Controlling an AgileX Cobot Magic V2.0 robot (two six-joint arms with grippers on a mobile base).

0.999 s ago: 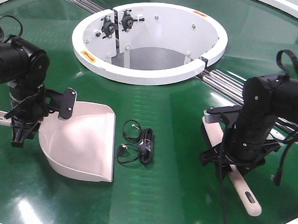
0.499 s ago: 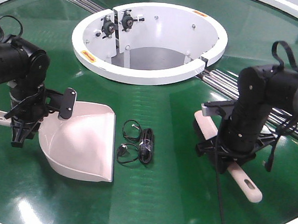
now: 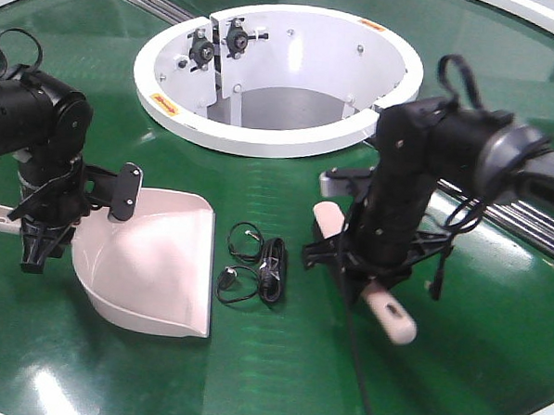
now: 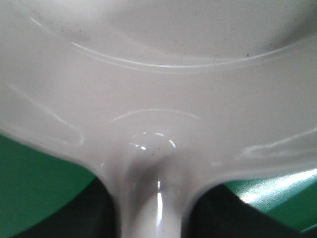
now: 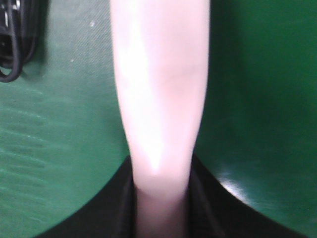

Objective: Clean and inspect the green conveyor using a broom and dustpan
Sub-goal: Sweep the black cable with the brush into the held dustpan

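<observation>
1. Right claw (image 3: pixel 371 268), clamped on the smooth pink-beige broom (image 3: pixel 390 314), has shifted left toward the coiled black cable (image 3: pixel 270 266).
2. Left claw (image 3: pixel 45 235) grips the shallow dustpan (image 3: pixel 153 266) by its handle; pan rests on glossy green conveyor (image 3: pixel 278 366).

At centre back, a white painted round metal ring wall (image 3: pixel 294 60), split by a narrow seam on its left side. Holds two black bolted fittings (image 3: pixel 219 45) and small orange labels (image 3: pixel 159 98). Inside, low down, a smooth grey floor patch (image 3: pixel 287 109). At the far corners, a white curved outer border (image 3: pixel 538 9). Bright even light from above; pale glare patches (image 3: pixel 50 380) low at left.
</observation>
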